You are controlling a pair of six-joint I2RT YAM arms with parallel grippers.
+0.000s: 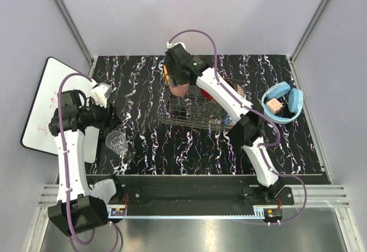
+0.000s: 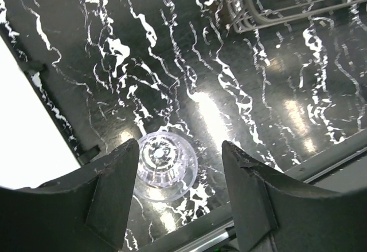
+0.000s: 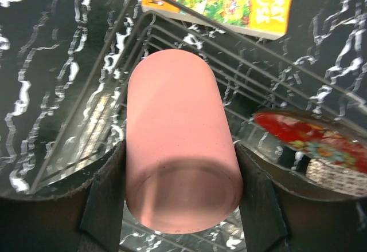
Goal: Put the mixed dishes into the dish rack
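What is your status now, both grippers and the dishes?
Right gripper shut on cup, over rack. Left gripper open above glass on table. Plate already in rack. No block seen under cup.

The silver wire dish rack (image 1: 184, 113) sat mid-way across the table (image 1: 149, 149). The plain salmon-pink cup (image 3: 180, 149) was held tilted over its 10 o'clock corner. A red floral plate (image 3: 295, 134) leaned inside toward 3 o'clock. The clear drinking glass (image 2: 164, 166) stood at 8 o'clock, well apart.
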